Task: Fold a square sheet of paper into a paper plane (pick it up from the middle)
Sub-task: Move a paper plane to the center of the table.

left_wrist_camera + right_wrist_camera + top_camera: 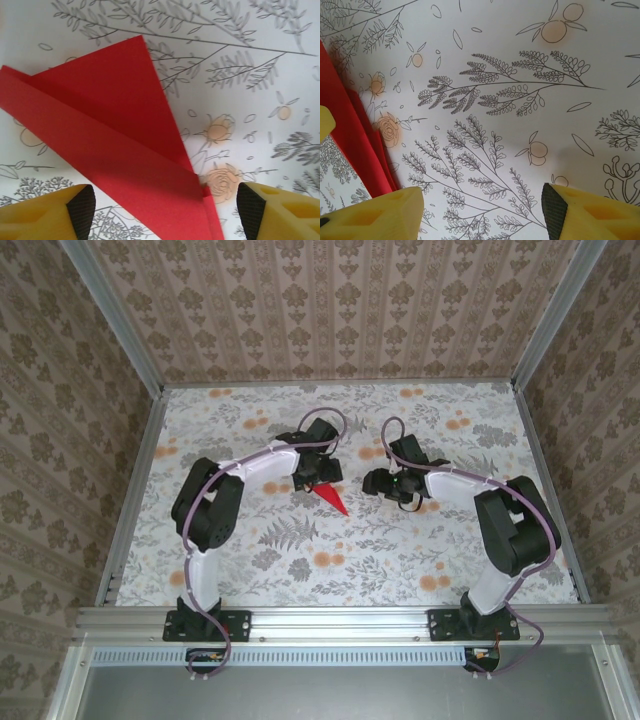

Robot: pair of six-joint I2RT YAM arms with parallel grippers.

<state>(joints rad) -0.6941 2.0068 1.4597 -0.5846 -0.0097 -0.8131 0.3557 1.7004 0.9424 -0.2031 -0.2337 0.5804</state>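
The square sheet of paper (pixel 333 502) lies on the table as a narrow, pointed red dart with layered creases, its tip toward the near side. My left gripper (pixel 316 478) hangs right over its wide end. In the left wrist view the red paper plane (pixel 115 135) lies flat between the yellow fingers, and the left gripper (pixel 165 212) is open, its pads clear of the paper. My right gripper (pixel 383 483) is just right of the paper; in its wrist view the right gripper (pixel 482 210) is open over bare tablecloth, with the red paper (pixel 350 125) at the left edge.
The table (pixel 300 560) has a floral cloth, with patterned walls on three sides and metal rails (pixel 130 490) along its edges. A yellow fingertip (pixel 326 122) of the other gripper sits by the paper in the right wrist view.
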